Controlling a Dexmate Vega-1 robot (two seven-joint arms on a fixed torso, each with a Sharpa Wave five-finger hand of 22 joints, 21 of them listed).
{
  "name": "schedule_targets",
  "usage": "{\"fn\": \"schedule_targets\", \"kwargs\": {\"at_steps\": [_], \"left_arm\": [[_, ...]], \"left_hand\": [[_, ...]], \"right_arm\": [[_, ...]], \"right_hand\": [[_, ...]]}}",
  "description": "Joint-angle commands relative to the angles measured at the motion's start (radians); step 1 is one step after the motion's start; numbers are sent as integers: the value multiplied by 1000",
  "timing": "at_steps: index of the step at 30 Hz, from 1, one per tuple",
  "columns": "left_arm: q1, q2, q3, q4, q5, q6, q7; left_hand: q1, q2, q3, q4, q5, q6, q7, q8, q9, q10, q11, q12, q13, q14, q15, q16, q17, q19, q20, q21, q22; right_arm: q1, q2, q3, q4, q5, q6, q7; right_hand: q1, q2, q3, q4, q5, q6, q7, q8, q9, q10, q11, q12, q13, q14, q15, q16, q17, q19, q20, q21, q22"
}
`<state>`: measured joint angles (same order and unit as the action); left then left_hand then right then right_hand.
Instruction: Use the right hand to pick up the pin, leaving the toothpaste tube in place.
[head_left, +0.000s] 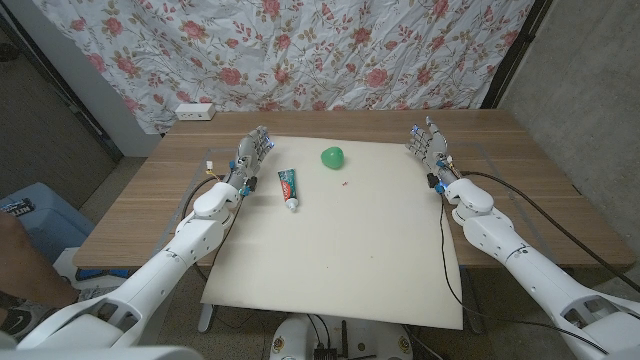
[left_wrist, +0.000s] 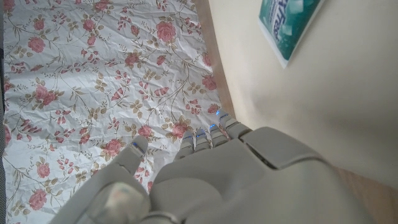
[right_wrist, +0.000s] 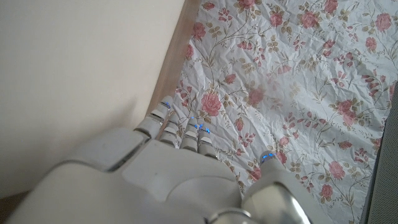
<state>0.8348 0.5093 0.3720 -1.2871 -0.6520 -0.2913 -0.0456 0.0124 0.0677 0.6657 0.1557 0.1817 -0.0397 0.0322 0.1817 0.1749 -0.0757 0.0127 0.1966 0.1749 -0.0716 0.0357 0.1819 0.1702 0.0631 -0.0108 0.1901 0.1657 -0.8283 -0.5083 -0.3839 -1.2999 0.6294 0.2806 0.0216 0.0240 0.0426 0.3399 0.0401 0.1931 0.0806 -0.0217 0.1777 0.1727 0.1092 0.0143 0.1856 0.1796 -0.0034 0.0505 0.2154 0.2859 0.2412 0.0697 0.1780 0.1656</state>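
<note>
Our two arms come in from the bottom corners, and we see the pin (head_left: 345, 184) far ahead of them. It is a tiny red dot on the cream mat (head_left: 340, 270), too small for us to make out its shape. It lies near the back middle of the mat.

Just behind the pin sits a round green thing (head_left: 333, 157). It is close to the pin but not touching it. On the left side of the pin lies the toothpaste tube (head_left: 289, 187), green and white with a bit of red, its white cap pointing toward us. We see bare mat between the tube and the pin.

Our right hand (head_left: 428, 143) is at the back right corner of the mat, well apart from the pin. Its fingers (right_wrist: 163, 113) reach up and hold nothing, so it is open. We see only bare mat between this hand and the pin.

Our left hand (head_left: 254, 150) is just beside the tube at the mat's left edge, fingers apart, holding nothing.

We see the wooden table (head_left: 150, 190) around the mat. A flowered cloth (head_left: 330, 50) hangs behind it, and a white power strip (head_left: 194, 111) lies at the back left.
</note>
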Motion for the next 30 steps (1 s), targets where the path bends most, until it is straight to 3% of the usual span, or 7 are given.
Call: {"fn": "schedule_targets", "kwargs": {"at_steps": [1, 16, 30], "left_arm": [[-17, -9, 4, 34, -7, -9, -25], [-30, -19, -9, 45, -56, 14, -59], [18, 33, -23, -77, -54, 103, 25]], "left_hand": [[3, 98, 8, -1, 8, -3, 1, 7, 1, 1, -1, 6, 5, -3, -4, 4, 5, 10, 2, 3, 4], [5, 96, 13, -6, 7, 10, -2, 9, 1, 25, -9, 12, 5, 14, -13, 6, 4, 21, -2, 6, 4], [8, 94, 18, -11, 7, 30, -6, 12, 1, 35, -18, 12, 4, 24, -24, 5, 3, 29, -8, 6, 4]], "right_arm": [[18, -9, -29, 2, -63, -7, -26], [5, -86, -59, -96, -178, -46, -66], [24, -146, -96, -139, -299, -60, -61]], "right_hand": [[7, 11, 10, -3, 7, 19, -4, 10, 3, 15, -2, 8, 5, 10, 2, 7, -1, 8, -5, 8, 3], [35, 22, 26, -23, 9, 35, -10, 14, 3, 31, -11, 12, 5, 23, -11, 5, -16, 17, -17, 12, 3], [53, 29, 37, -40, 6, 48, -18, 14, 2, 37, -14, 10, 4, 31, -32, 3, -28, 19, -40, 10, 2]]}}
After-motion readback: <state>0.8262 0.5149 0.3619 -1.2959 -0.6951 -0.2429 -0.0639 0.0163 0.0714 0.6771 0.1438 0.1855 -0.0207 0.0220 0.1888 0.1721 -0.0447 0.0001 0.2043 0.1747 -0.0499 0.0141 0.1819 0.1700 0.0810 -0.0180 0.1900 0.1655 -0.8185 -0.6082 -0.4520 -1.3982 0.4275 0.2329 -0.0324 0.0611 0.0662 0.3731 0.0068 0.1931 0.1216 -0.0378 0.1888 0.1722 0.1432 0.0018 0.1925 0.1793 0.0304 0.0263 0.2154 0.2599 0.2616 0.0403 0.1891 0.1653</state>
